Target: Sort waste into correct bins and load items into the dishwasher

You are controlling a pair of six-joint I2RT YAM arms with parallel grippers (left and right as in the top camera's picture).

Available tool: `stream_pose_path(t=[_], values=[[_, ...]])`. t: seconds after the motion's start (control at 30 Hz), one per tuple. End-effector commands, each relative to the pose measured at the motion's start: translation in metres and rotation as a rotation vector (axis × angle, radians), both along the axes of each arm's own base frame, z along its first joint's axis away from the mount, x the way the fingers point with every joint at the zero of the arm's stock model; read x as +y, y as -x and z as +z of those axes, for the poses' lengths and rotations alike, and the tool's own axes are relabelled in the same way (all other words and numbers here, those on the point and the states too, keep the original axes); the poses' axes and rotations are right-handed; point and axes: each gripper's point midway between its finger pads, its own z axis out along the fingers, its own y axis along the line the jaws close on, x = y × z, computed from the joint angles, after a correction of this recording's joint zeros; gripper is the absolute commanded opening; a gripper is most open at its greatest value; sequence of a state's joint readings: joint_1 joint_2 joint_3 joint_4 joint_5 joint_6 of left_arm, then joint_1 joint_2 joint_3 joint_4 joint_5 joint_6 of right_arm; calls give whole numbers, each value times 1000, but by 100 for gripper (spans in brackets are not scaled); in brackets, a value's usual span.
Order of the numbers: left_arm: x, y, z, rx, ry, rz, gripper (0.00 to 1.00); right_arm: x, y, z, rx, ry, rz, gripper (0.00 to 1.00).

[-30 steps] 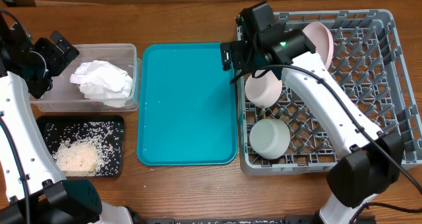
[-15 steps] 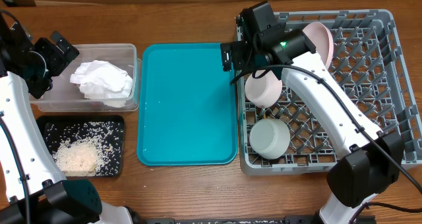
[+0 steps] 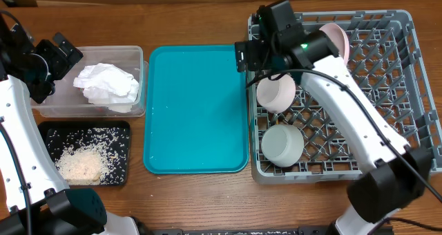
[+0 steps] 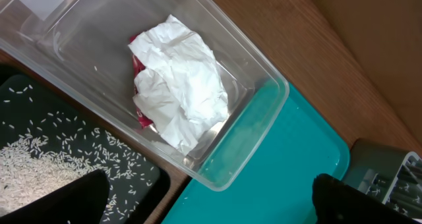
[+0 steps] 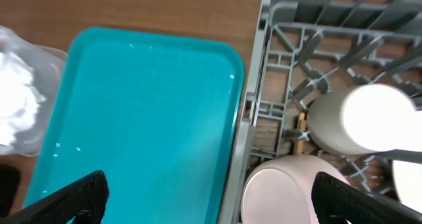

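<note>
Waste: the crumpled white paper napkin [image 3: 106,85] lies in the clear rectangular plastic tub [image 3: 138,52] at the upper left of the overhead view, with a small red sauce packet [image 4: 136,60] showing from under it. The loose off-white rice grains [image 3: 77,164] are heaped in the shallow black rectangular tray [image 3: 48,128] just below.
Dishes: the pale pink round plate [image 3: 337,40] stands on edge, and the whitish-pink bowl [image 3: 276,95], grey-green bowl [image 3: 282,144] and small white cup [image 5: 343,122] sit on the lattice of the large square grey plastic dish rack [image 3: 414,90] at the right.
Why so: paper and packet share one bin and grains have the other. The pegs likely prop the plate upright.
Stage: sorting and loading look done.
Right hand [image 3: 239,57]: released, fingers spread, holding nothing, over the rack's upper-left corner.
Left hand [image 3: 68,52]: released and empty, above the tub's left end.
Open room: the teal rectangular serving tray [image 3: 197,110] carries nothing and lies between bins and rack, its right edge just beside the rack wall. The wooden desk [image 3: 207,200] is bare along the lower edge.
</note>
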State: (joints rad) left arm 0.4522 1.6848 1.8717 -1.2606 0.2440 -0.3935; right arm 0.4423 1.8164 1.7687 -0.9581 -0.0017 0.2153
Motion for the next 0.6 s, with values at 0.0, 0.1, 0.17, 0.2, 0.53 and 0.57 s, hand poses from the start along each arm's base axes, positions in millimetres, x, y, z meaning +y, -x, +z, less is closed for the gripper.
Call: stream_pose_path(t=[0.0,0.1,0.17,0.2,0.53,0.57], values=[[-1,-3,9,-26,1,3,100,-17,7,67,-150,-54,-29,100],[-1,-3,9,-26,1,3,100,-27,14,100,-228,-88,-44,100],[-1,-3,9,-26,1,4,100,-34,21,123,-282,-111,-53,100],[-1,-3,9,-26,1,3,100,-38,27,136,-311,-124,-55,100],[-1,-3,9,-26,1,3,100,-81,101,229,-539,-217,-86,100],[-1,-3,9,-26,1,3,100,-88,112,234,-560,-223,-95,100]])
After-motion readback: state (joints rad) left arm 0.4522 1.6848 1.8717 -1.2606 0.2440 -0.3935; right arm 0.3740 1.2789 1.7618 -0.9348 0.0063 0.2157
